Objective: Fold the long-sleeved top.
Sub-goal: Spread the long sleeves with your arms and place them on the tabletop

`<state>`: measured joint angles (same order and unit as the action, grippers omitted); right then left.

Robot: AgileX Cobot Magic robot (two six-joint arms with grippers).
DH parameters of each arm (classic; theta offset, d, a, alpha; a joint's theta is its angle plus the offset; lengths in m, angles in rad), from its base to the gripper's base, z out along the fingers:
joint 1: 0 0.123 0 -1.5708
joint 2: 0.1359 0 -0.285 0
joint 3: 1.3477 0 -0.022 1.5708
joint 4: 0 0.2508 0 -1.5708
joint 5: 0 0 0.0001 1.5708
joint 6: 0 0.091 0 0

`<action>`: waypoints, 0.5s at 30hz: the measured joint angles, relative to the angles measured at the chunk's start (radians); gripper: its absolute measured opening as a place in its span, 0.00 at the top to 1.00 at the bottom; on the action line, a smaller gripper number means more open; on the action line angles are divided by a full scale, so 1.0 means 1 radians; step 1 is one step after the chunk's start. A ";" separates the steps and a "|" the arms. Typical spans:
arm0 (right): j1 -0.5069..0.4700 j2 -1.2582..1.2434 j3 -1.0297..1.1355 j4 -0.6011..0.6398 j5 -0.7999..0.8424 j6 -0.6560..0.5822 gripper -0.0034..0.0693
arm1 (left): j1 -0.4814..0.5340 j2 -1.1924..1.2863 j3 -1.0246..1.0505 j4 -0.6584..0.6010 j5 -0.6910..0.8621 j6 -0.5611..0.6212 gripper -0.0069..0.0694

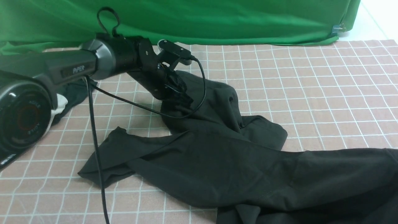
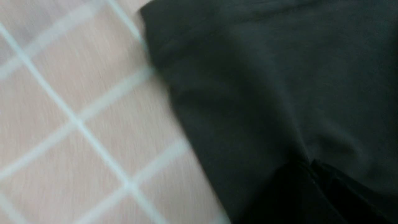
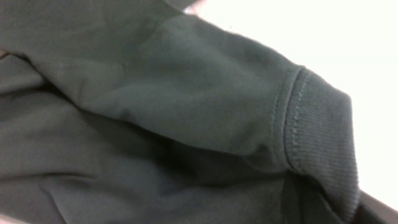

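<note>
Location: the long-sleeved top (image 1: pixel 217 161) is lying crumpled on the checked table (image 1: pixel 311 87). It is spreading from a raised ridge at the far centre down to the near right, where it is running out of the front view. One loose flap is reaching toward the near left.

Left hand (image 1: pixel 180 93): it is sitting closed on the far ridge of the garment. The cloth is puckering into its jaws, so it is judged to be pinching the fabric there.

Right hand: only its fingertips are showing, at the lower right edge of its wrist view. It is reading as closed, but what it is holding cannot be confirmed. Its wrist camera is filling with dark cloth and a ribbed cuff (image 3: pixel 320 130) with a stitched seam.

Handling: the fabric is draping in soft folds, so it is judged thin, light and limp. It is likely to be sagging and dragging rather than keeping any shape, and a pinch in a bunched area may be catching several layers.

Recommended hold: stitched edges such as the cuff, hem or shoulder seam, where the cloth is thicker and less likely to be slipping.
</note>
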<state>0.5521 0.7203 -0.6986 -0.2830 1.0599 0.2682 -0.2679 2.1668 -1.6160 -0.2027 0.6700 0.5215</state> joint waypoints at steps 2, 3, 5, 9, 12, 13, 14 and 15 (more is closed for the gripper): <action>0.000 0.000 -0.019 -0.023 -0.020 -0.009 0.88 | 0.018 -0.065 -0.020 0.008 0.059 -0.003 0.88; 0.000 0.000 -0.038 -0.042 -0.044 -0.012 0.88 | 0.033 -0.114 -0.037 0.011 0.081 -0.006 0.88; 0.000 0.001 -0.064 -0.073 -0.072 -0.016 0.88 | 0.063 -0.206 -0.070 0.011 0.117 -0.010 0.88; 0.000 0.016 -0.103 -0.109 -0.100 -0.022 0.88 | 0.116 -0.332 -0.092 0.014 0.145 -0.018 0.88; 0.000 0.063 -0.155 -0.125 -0.103 -0.043 0.88 | 0.189 -0.460 -0.093 0.024 0.184 -0.041 0.88; 0.000 0.078 -0.168 -0.127 -0.105 -0.052 0.88 | 0.201 -0.479 -0.093 0.024 0.194 -0.048 0.88; 0.000 0.097 -0.189 -0.134 -0.113 -0.069 0.88 | 0.225 -0.513 -0.093 0.024 0.203 -0.056 0.88; 0.000 0.119 -0.208 -0.145 -0.120 -0.082 0.88 | 0.240 -0.535 -0.093 0.024 0.211 -0.058 0.88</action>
<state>0.5521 0.8394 -0.9071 -0.4278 0.9394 0.1860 -0.0283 1.6317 -1.7090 -0.1791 0.8809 0.4633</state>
